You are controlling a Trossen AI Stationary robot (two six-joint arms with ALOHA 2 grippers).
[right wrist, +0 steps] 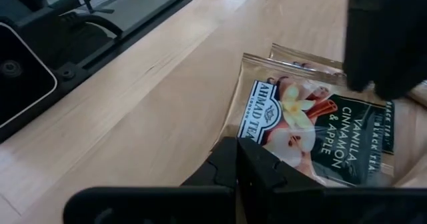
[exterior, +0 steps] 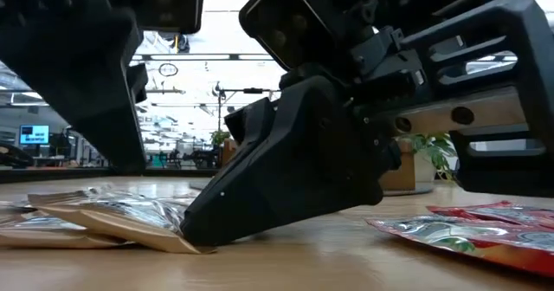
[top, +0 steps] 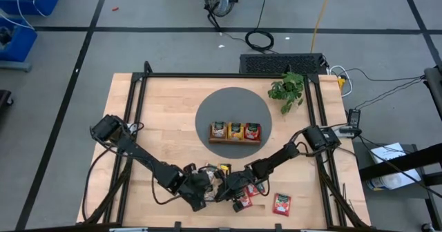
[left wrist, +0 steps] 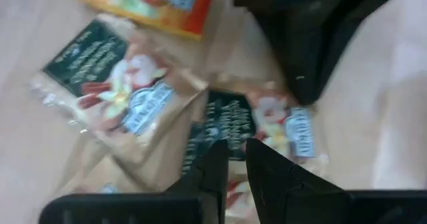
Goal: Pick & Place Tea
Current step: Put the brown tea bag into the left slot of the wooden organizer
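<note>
At least three cream tea sachets with dark green tops (right wrist: pixel 303 127) (left wrist: pixel 230 127) lie overlapping on the table near its front edge. My right gripper (right wrist: pixel 237 152) is shut, with its tip at the edge of the upper one. My left gripper (left wrist: pixel 239 159) hangs over the pile from the left. Its fingers stand a narrow slit apart, with nothing seen between them. It also shows as a dark block (right wrist: pixel 387 44) over the sachets' far end. Red sachets (top: pixel 282 204) and a yellow one (top: pixel 224 168) lie flat nearby. The wooden tray (top: pixel 235 141) holds three sachets. My right gripper's shut fingertips (exterior: pixel 192 236) are down at the table and meet the upper cream sachet's near corner (right wrist: pixel 248 129). They come slanting down from the table's right. The sachet lies flat on the one beneath it. Whether my left gripper touches the pile, I cannot tell.
The tray stands on a round grey mat (top: pixel 207 108) in the table's middle, and a small plant (top: pixel 286 90) stands at the back right. An orange sachet (left wrist: pixel 153 4) lies beyond the pile. Red sachets (exterior: pixel 467 230) lie to the right of my right gripper.
</note>
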